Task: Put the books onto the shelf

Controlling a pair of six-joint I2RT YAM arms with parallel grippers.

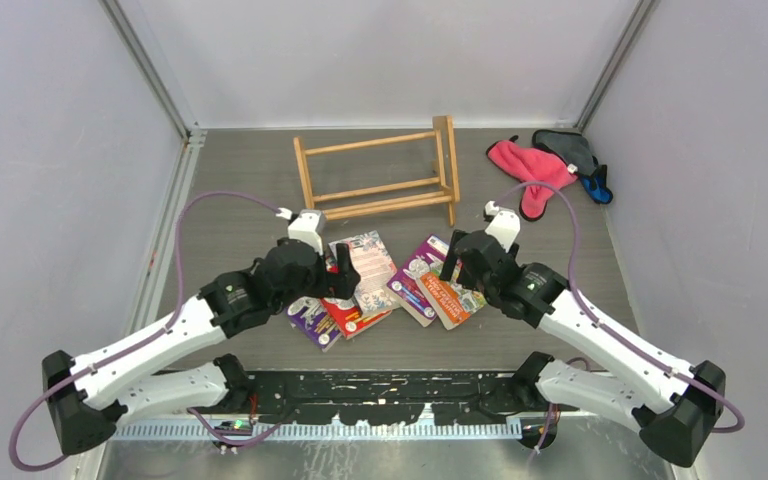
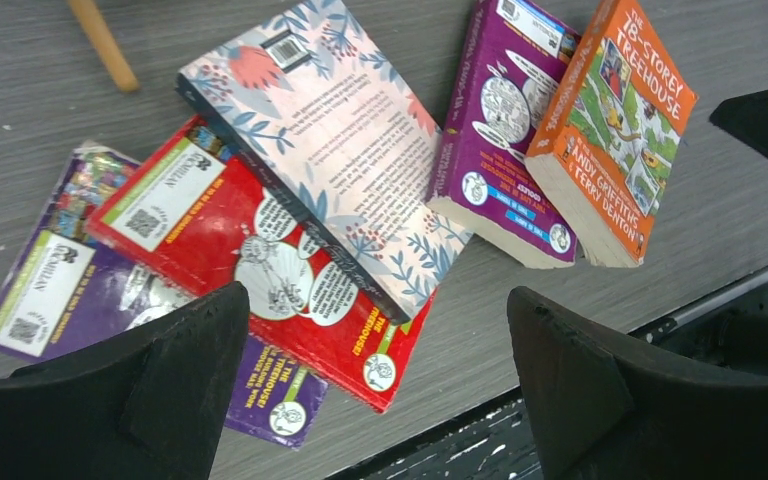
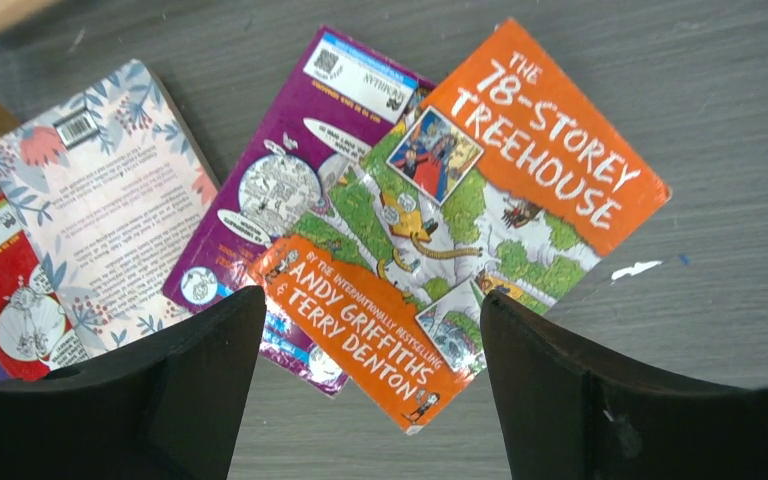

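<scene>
Grey table, books fanned near: right gripper spread over the orange book, topmost so I'd take it first; left gripper spread above the red book

Looks like a robotics lab cell: white walls on aluminium framing boxing in a grey counter, black perforated mounting plate at 6 o'clock.
</scene>
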